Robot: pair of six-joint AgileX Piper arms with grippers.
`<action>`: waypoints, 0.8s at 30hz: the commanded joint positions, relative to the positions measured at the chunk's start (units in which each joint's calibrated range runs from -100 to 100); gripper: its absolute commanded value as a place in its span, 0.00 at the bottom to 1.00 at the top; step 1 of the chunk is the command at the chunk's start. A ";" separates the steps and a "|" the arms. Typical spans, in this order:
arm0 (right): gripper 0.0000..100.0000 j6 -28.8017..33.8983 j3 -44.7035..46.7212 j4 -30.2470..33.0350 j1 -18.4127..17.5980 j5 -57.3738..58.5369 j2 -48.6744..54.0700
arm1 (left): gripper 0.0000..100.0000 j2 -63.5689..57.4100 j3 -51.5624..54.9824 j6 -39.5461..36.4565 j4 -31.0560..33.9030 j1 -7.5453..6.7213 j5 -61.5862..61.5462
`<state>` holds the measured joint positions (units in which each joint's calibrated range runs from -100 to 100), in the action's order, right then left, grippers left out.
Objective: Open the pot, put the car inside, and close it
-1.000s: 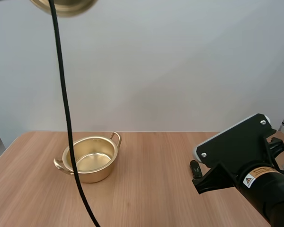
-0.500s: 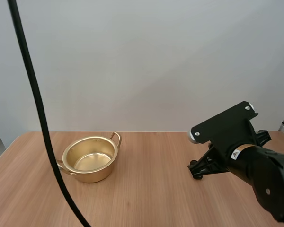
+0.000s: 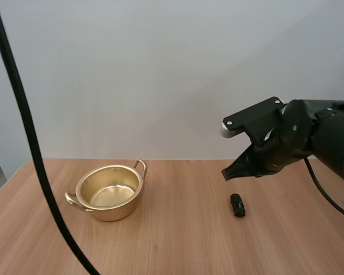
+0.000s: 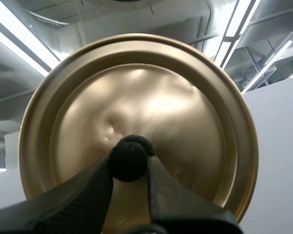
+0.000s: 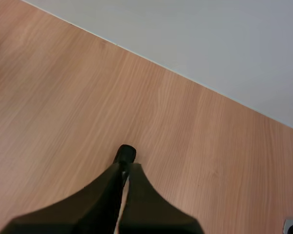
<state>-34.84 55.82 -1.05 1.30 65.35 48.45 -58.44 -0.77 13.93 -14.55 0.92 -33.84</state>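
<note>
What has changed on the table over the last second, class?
The right gripper moved level above the black car, leaving it on the table. The lid, held by the left gripper, was lifted higher. The pot stayed open, unmoved.

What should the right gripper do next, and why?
Probably open the right gripper and lower it onto the small black car. Its fingers are shut above the car, which lies on the table; the pot stands open, and the left gripper holds the lid by its knob.
</note>
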 commanded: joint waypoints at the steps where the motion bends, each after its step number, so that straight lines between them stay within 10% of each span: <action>1: 0.71 0.47 -0.02 0.06 -0.04 -2.75 -21.91 | 0.00 0.06 -0.07 -0.01 0.11 -0.02 -0.11; 4: 1.00 2.09 -0.02 1.05 -0.04 -5.19 -21.91 | 0.00 0.06 -0.07 -0.01 0.21 -0.02 -0.11; 24: 0.94 2.17 -0.02 2.14 -0.04 -11.98 -28.41 | 0.00 0.06 -0.07 -0.01 0.21 -0.02 -0.11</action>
<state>-32.62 55.82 1.08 1.30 53.48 20.75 -58.44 -0.77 13.93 -14.40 0.92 -33.84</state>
